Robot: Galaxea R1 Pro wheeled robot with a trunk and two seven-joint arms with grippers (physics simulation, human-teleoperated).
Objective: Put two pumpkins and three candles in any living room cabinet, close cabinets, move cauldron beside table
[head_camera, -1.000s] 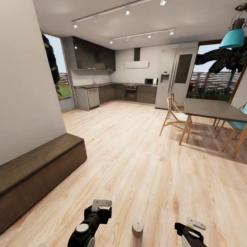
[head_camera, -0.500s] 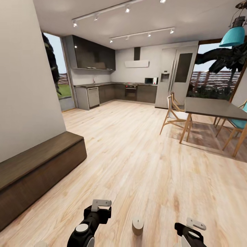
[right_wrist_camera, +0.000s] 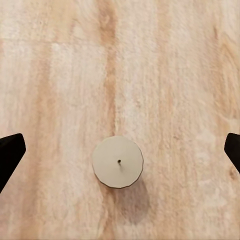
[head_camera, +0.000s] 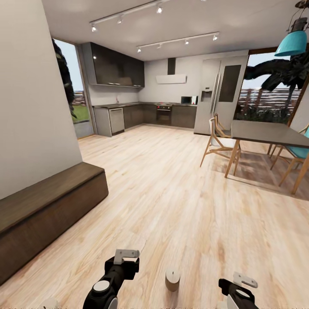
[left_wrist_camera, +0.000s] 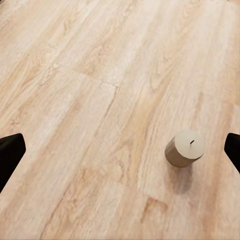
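A candle [head_camera: 172,279] is seen standing upright on the pale wood floor [head_camera: 180,206], at the near edge of the head view, between the two arms and touched by neither. The left gripper [left_wrist_camera: 120,155] is held above the boards with its jaws spread wide; in its wrist view only the two dark fingertips [left_wrist_camera: 10,152] are caught at the picture's edges, and the candle [left_wrist_camera: 185,148] is found nearer one tip than the other, nothing being pinched. The right gripper [right_wrist_camera: 120,150] is likewise spread wide, and here the candle [right_wrist_camera: 118,162] is looked down on almost squarely, its pale flat top and small dark wick seen midway between the tips, well apart from both. In the head view the left arm [head_camera: 112,281] is shown at the near left and the right arm [head_camera: 237,291] at the near right, each cut off by the bottom edge. The cabinet [head_camera: 47,214] is laid along the left wall, long, low and dark brown; its front appears shut, though the seams of the drawers can hardly be made out from this angle. Farther off, a dining table [head_camera: 268,134] with wooden chairs [head_camera: 216,143] is placed at the right under a teal lamp [head_camera: 292,43], and a dark kitchen [head_camera: 146,113] is set against the far wall beside a tall fridge [head_camera: 219,96].
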